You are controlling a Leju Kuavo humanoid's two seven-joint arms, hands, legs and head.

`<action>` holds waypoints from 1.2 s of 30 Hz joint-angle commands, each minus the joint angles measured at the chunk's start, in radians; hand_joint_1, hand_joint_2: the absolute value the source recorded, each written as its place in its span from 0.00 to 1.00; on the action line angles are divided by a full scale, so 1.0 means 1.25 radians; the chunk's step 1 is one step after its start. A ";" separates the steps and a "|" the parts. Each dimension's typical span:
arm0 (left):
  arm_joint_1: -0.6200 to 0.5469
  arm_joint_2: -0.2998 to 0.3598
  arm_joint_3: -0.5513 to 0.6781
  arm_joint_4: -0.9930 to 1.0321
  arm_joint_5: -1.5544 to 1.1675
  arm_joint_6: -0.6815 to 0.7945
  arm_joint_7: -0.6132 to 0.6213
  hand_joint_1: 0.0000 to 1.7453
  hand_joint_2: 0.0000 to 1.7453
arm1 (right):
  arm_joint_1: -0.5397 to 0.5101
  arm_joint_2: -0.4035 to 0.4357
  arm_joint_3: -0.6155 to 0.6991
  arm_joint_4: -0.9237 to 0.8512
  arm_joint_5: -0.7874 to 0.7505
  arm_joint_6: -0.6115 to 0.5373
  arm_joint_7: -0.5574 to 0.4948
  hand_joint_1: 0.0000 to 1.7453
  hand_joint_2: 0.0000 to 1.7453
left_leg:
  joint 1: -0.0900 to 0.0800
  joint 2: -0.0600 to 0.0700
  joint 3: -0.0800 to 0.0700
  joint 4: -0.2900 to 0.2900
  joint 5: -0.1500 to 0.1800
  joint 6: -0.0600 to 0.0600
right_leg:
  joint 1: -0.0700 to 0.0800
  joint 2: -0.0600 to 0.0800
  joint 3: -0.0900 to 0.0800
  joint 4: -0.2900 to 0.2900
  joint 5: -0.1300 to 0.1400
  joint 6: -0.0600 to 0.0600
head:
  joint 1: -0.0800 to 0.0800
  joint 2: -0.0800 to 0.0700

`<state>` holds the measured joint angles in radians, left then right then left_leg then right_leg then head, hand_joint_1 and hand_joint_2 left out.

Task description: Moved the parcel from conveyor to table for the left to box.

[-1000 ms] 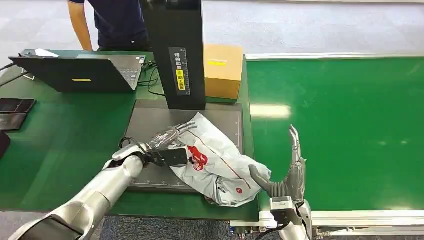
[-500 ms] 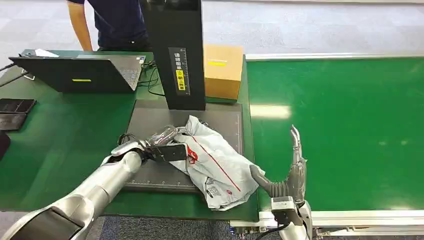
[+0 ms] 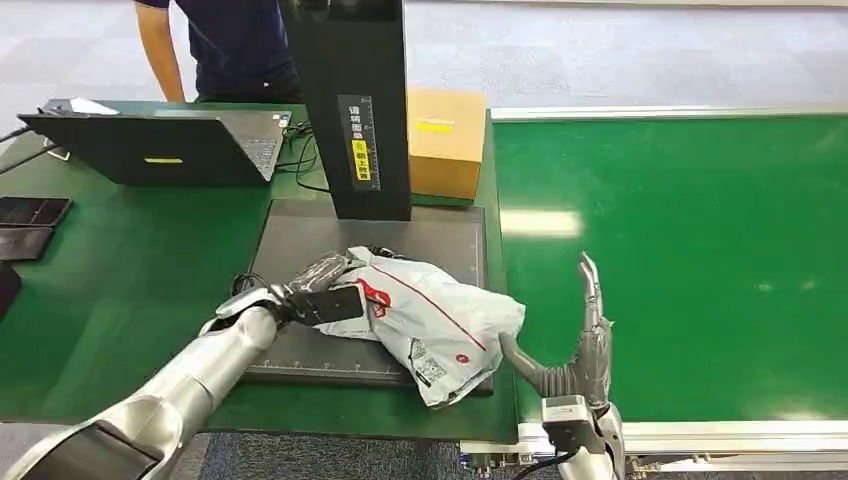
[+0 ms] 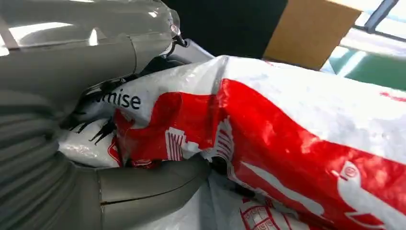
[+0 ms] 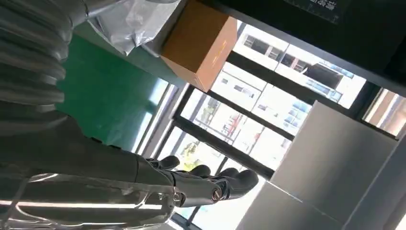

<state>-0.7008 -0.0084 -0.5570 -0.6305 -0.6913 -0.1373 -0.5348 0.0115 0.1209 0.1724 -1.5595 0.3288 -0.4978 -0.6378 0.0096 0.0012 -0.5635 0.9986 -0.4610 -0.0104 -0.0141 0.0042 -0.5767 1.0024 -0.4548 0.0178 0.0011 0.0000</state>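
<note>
The left hand (image 3: 318,299) grips the crumpled white-and-red plastic mailer parcel (image 3: 430,318) at its 9 o'clock end, fingers (image 4: 143,187) pinching the film. Over the past second it has dragged the parcel slightly left across the dark grey mat (image 3: 300,240) on the green surface (image 3: 120,260). The right hand (image 3: 578,345) stands at 3 o'clock, fingers spread, empty; boxing looks next

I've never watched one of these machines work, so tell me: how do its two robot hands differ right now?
The left robot hand grips the white and red parcel, fingers closed on its edge; the right robot hand holds nothing. The left robot hand lies low over the dark mat on the table; the right robot hand stands upright, fingers pointing up, beside the parcel at the edge of the green conveyor. Both are grey and sit on silver arms.
</note>
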 commanded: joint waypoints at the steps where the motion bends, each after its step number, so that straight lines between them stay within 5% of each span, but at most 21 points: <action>1: 0.023 0.030 0.064 -0.065 0.027 0.001 -0.017 1.00 1.00 | 0.013 -0.005 -0.020 0.004 -0.001 -0.005 -0.005 0.00 1.00 | 0.000 0.001 0.000 0.000 0.000 0.000 | 0.001 0.000 0.000 -0.001 0.000 -0.001 | 0.000 0.000; 36: 0.232 0.040 0.414 -0.438 0.206 0.025 -0.055 1.00 1.00 | -0.009 0.016 -0.035 0.031 0.005 0.032 -0.017 0.00 1.00 | 0.001 0.001 0.001 -0.001 0.000 0.000 | 0.001 0.001 0.000 -0.001 0.000 -0.001 | 0.000 0.000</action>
<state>-0.4533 0.0523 -0.1606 -1.0464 -0.4612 -0.1320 -0.6260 0.0266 0.1209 0.1667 -1.5660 0.3311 -0.4726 -0.6416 0.0096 0.0011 -0.5650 0.9985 -0.4610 -0.0104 -0.0141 0.0041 -0.5779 1.0024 -0.4551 0.0176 0.0011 0.0000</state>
